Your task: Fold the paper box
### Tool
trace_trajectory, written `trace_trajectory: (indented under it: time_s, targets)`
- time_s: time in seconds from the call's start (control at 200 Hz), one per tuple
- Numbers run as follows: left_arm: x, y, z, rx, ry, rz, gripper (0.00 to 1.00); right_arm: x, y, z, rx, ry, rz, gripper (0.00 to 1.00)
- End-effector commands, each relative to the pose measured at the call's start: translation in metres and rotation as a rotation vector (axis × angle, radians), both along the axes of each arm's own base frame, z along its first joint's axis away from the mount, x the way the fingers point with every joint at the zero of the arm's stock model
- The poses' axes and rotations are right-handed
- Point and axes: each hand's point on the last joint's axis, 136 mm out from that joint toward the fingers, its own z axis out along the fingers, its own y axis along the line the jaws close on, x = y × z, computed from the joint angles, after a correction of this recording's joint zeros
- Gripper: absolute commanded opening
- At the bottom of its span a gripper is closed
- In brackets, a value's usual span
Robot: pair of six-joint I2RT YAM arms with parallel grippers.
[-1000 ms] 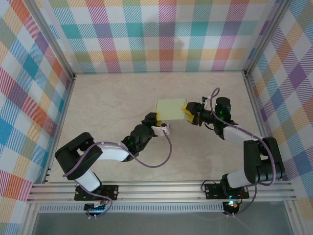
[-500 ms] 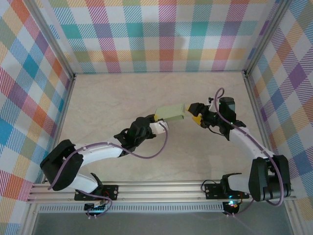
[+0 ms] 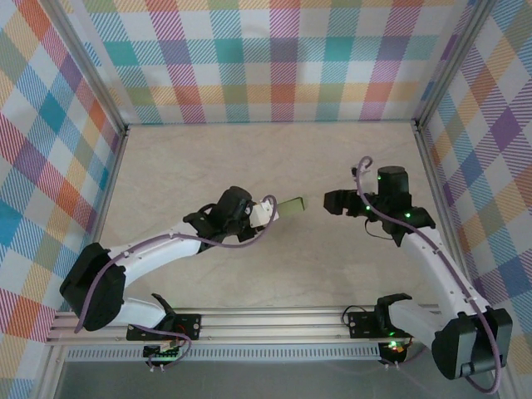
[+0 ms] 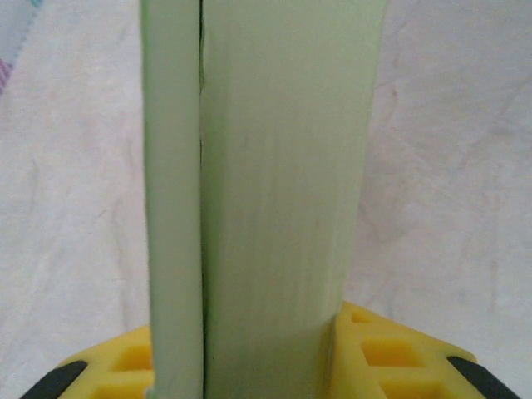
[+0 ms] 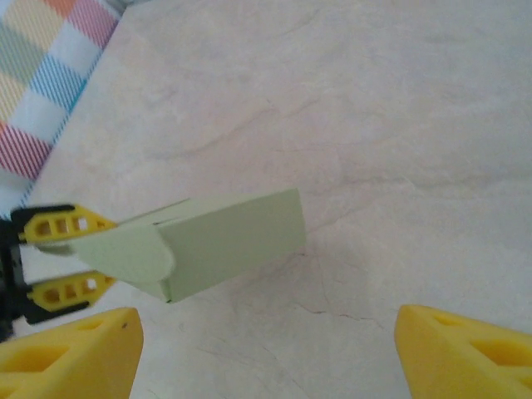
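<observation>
The paper box [image 3: 292, 204] is a small pale-green rectangular box held above the table, with my left gripper [image 3: 278, 209] shut on its near end. In the left wrist view the paper box [image 4: 266, 166] rises upright from between the yellow fingers [image 4: 391, 353] of the left gripper [image 4: 258, 366], with a seam down its left side. My right gripper [image 3: 331, 201] stands open just right of the box, apart from it. In the right wrist view the paper box [image 5: 220, 241] shows a rounded flap on its end, ahead of the right gripper [image 5: 266, 357].
The pale marbled table [image 3: 208, 158] is bounded by plaid walls [image 3: 266, 58] at the back and both sides. An aluminium rail [image 3: 274, 320] runs along the near edge by the arm bases.
The right gripper has let go of the box and drawn back to the right. The left gripper has turned the box and lowered it slightly toward the near side.
</observation>
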Motion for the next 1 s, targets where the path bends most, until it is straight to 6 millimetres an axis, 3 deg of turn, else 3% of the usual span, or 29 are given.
trace_trajectory:
  time_s: [0.0,0.265,0.39,0.475,0.845,0.995]
  targets:
    - [-0.023,0.01,-0.007,0.05,0.143,-0.03,0.29,-0.01,0.007,0.002,-0.198,-0.126,0.145,0.79]
    - [-0.033,0.02,-0.007,0.129,0.22,-0.043,0.29,-0.012,0.043,0.001,-0.33,-0.188,0.333,0.66]
    - [-0.037,0.02,-0.013,0.145,0.265,-0.049,0.29,-0.014,0.058,-0.006,-0.327,-0.153,0.388,0.47]
    - [-0.039,0.017,-0.019,0.145,0.285,-0.059,0.29,-0.017,0.065,-0.012,-0.325,-0.126,0.427,0.41]
    - [-0.044,0.015,-0.03,0.17,0.365,-0.072,0.29,-0.028,0.081,-0.034,-0.338,-0.063,0.559,0.36]
    - [-0.044,0.016,-0.03,0.176,0.369,-0.07,0.29,-0.028,0.082,-0.041,-0.349,-0.04,0.566,0.25]
